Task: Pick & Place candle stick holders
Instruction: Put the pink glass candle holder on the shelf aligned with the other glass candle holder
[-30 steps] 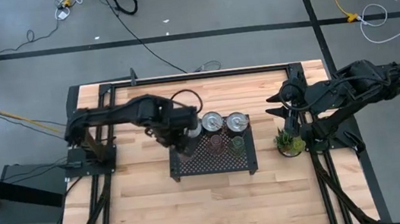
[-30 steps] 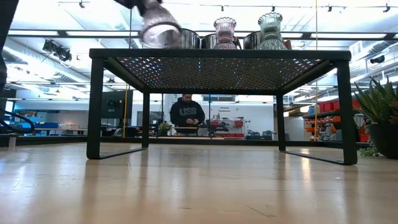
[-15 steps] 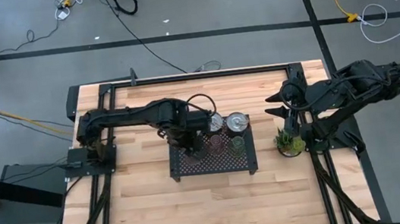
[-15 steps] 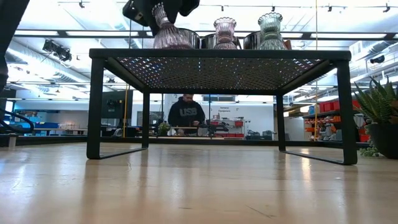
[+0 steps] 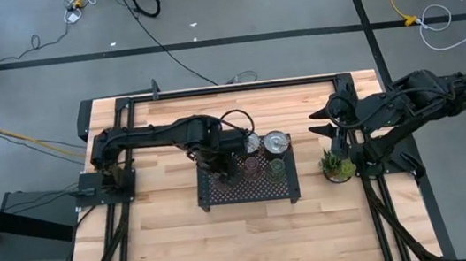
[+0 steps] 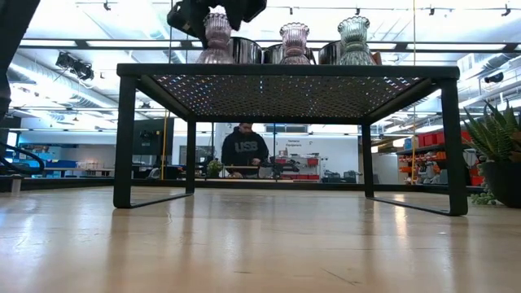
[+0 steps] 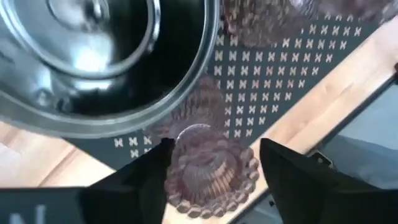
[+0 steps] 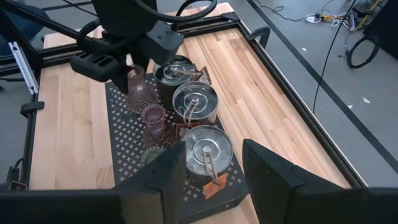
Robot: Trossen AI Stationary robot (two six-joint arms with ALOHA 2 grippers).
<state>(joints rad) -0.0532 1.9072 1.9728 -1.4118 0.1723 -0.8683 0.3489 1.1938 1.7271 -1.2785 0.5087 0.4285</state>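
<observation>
A black perforated tray (image 5: 249, 191) carries three silver dish-shaped holders (image 8: 194, 102) in a row and three glass ones. One pink glass holder (image 6: 216, 37) stands upright on its base at the tray's left end. A second pink one (image 6: 295, 41) and an olive-green one (image 6: 354, 39) stand beside it. My left gripper (image 7: 214, 155) points down over the left pink holder, open, with a finger on either side of its rim (image 7: 205, 158). My right gripper (image 5: 316, 118) hangs partly open and bare above the table's right side. My left gripper comes at the pink holder from above, and its fingers stand on either side of the beaded rim (image 7: 180, 186). A gap shows at one finger (image 7: 280, 168); whether the other finger (image 7: 152, 171) still touches the rim, I cannot tell. The holder rests on the tray.
A spiky green potted plant (image 5: 337, 167) stands on the table just right of the tray, under the right arm. Bare wood lies in front of the tray and to its left. A person stands in the room far behind the table.
My left gripper has moved toward the table's right edge and down over the tray's left end with the pink holder. The holder was blurred and tilted above the tray, and now stands upright on it.
</observation>
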